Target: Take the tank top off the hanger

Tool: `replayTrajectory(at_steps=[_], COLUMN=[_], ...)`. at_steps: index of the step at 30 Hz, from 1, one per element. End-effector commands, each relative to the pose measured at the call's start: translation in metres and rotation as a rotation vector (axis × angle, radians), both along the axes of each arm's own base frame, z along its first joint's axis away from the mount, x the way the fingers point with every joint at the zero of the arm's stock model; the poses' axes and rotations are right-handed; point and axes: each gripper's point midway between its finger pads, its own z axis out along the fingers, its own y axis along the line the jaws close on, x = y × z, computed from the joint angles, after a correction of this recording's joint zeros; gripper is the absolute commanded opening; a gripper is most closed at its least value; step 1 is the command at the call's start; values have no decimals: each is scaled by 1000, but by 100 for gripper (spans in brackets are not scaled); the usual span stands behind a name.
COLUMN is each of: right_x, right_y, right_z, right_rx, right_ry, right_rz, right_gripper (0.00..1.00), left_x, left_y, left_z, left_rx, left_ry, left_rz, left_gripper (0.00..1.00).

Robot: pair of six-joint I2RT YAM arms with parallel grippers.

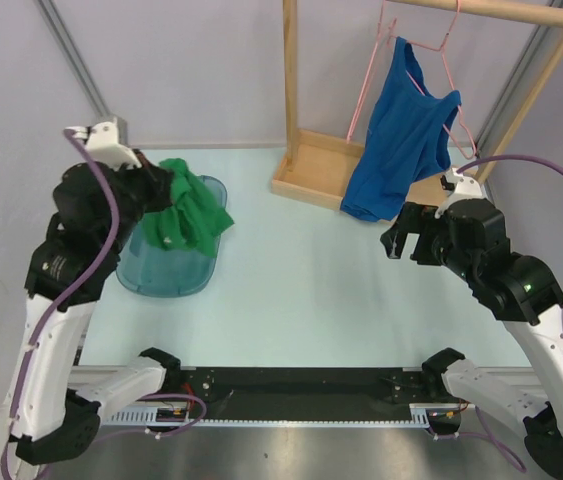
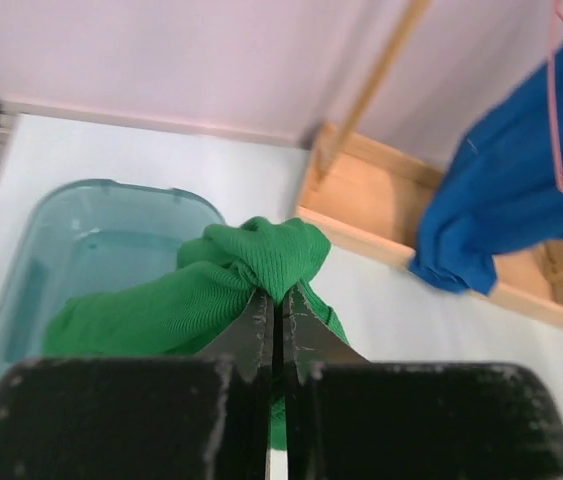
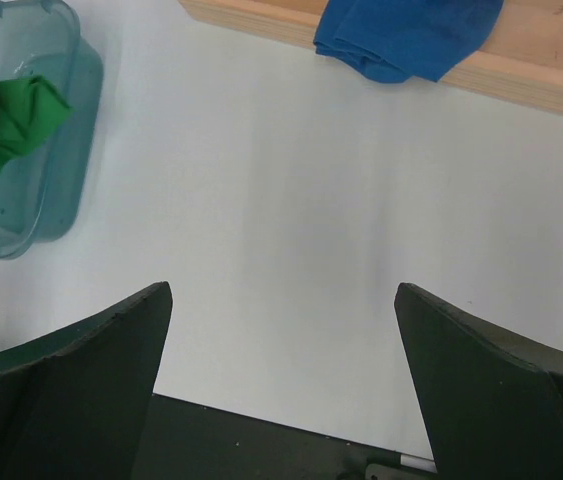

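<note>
Blue fabric tank top [image 1: 406,130] hangs long-axis vertical on thin pink wire hanger [image 1: 369,80], just beyond your spread right gripper [image 1: 395,240]. Your left gripper [image 1: 169,188], well away from it, pinches crumpled green cloth [image 1: 196,210].

Pale surface [image 1: 311,270] carries translucent teal bin [image 1: 166,277] at left, wooden rack base [image 1: 311,165] at far middle, well apart.

The left arm [image 1: 46,335] and right arm [image 1: 553,350] are built of white links and black joints, each trailed by a purple cable [image 1: 113,215], a green light [image 1: 529,288] shown at four o'clock.
</note>
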Motion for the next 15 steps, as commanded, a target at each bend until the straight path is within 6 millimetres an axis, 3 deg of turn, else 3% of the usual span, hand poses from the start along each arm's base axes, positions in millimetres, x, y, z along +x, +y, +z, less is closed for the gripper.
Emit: replayTrajectory(at_steps=[1, 3, 6, 7, 9, 10, 13, 15], right_x=[1, 3, 3, 3, 3, 2, 1, -3], right_y=[4, -1, -10, -11, -14, -13, -11, -2], right_z=[9, 8, 4, 1, -5, -5, -1, -1], right_rx=[22, 3, -20, -23, -42, -53, -56, -31], right_ry=[-26, -18, 8, 14, 10, 6, 5, 17], right_rz=[11, -17, -67, -76, -78, -58, -27, 28], right_gripper=[100, 100, 100, 99, 100, 100, 100, 100], left_x=[11, 24, 42, 47, 61, 65, 85, 91], left_y=[29, 35, 38, 39, 46, 50, 63, 59], left_z=[0, -15, -58, -86, -109, -140, -180, -194], left_rx=[56, 52, 24, 31, 36, 48, 25, -44], left_ry=[-1, 32, 141, 202, 214, 266, 363, 418], left_rz=[93, 113, 101, 100, 124, 132, 153, 102], left_gripper=[0, 0, 0, 0, 0, 0, 0, 0])
